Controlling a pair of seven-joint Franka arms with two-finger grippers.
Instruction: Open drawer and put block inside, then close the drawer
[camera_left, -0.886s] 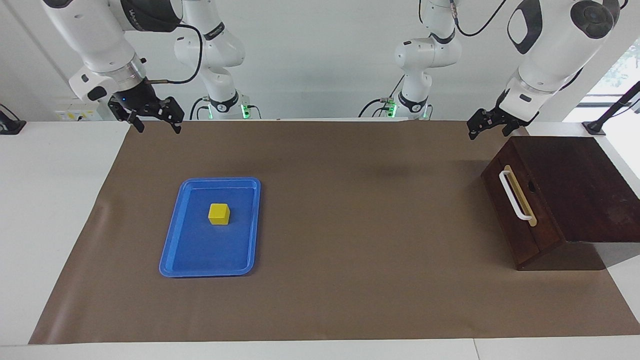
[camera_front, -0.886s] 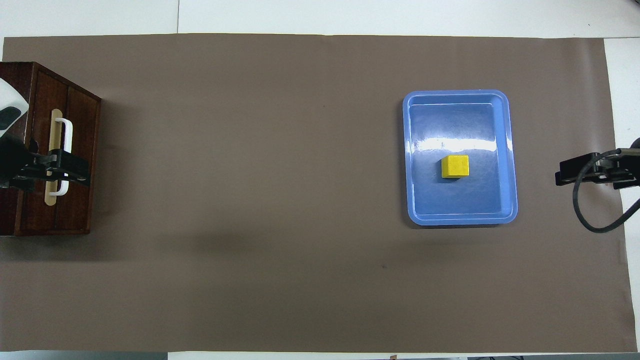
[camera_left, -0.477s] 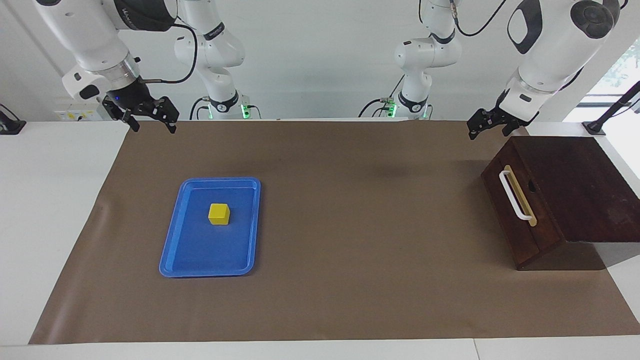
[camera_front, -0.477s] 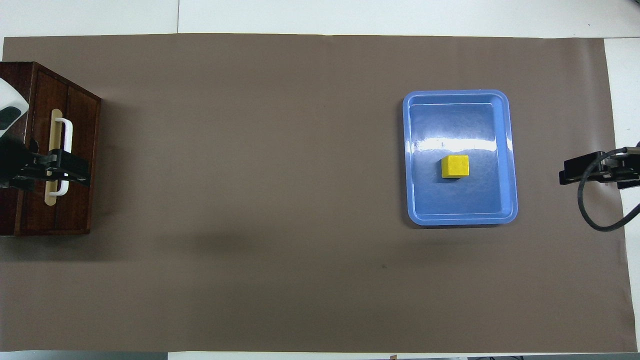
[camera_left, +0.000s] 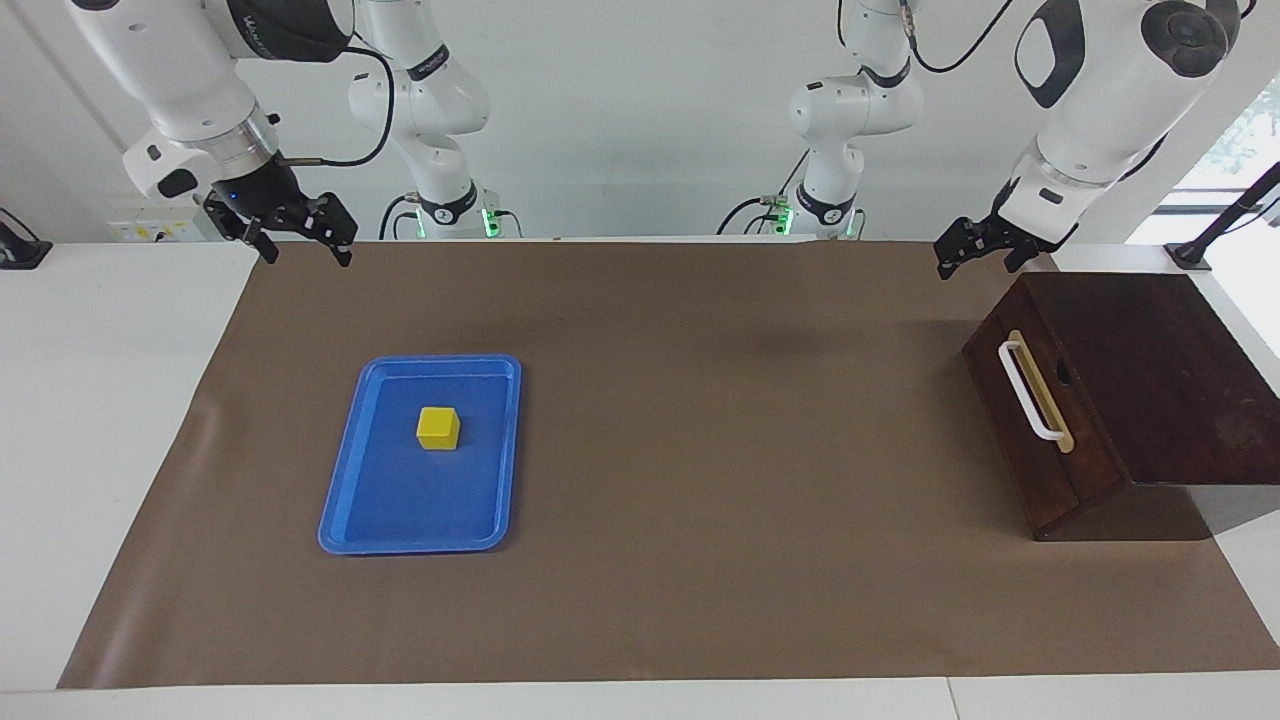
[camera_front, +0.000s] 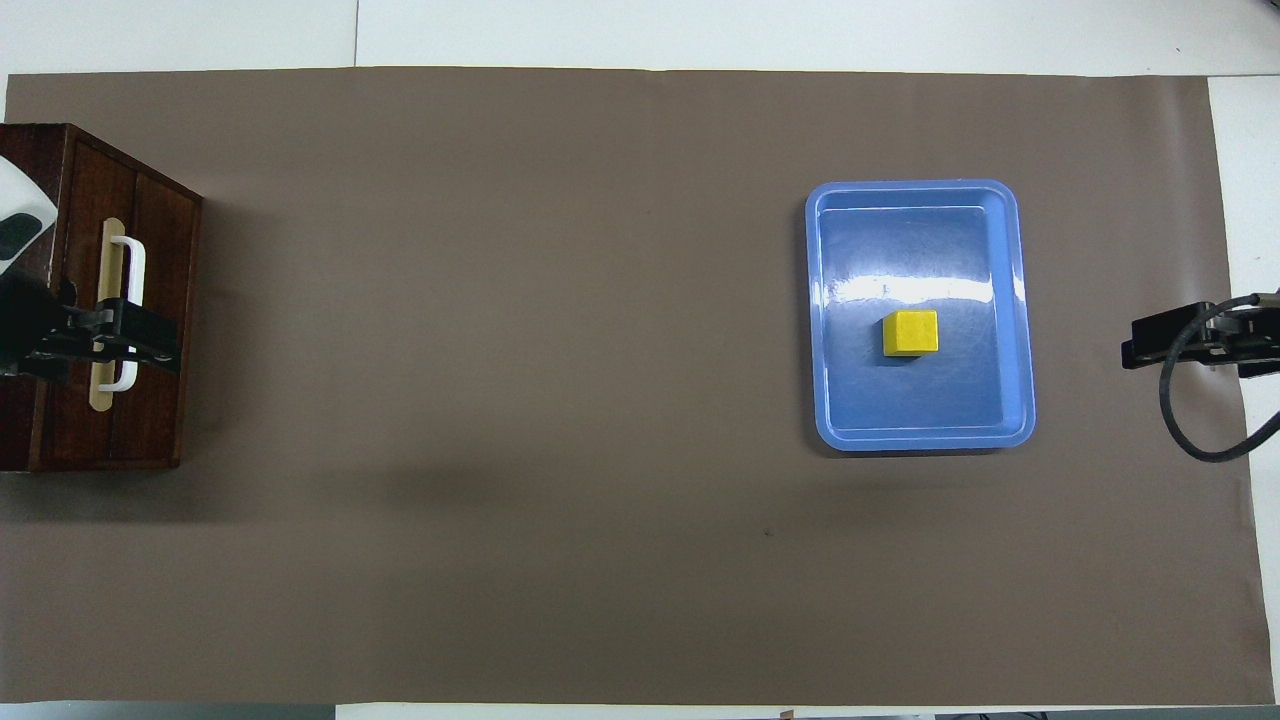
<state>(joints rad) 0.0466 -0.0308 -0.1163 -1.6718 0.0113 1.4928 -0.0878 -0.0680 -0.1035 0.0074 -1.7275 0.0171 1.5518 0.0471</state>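
The drawer (camera_left: 1040, 425) sits shut in its dark wooden box (camera_left: 1150, 380) at the left arm's end of the table, its white bar handle (camera_left: 1030, 390) facing the middle. The left gripper (camera_left: 975, 250) hangs in the air above the drawer's front, holding nothing; whether its fingers are spread cannot be told. The right gripper (camera_left: 295, 232) hangs open and empty over the mat at the right arm's end. Farther from the robots, the yellow block (camera_left: 438, 427) rests in the blue tray (camera_left: 370, 510), well apart from the drawer.

Nothing is yet begun, so the risks are judged ahead. A pull on the handle could drag the whole box along the mat, since nothing braces it. The handle runs straight across the drawer's front, so a badly turned gripper may slip off it. The small cube may skid on the glossy tray if pinched off-centre.
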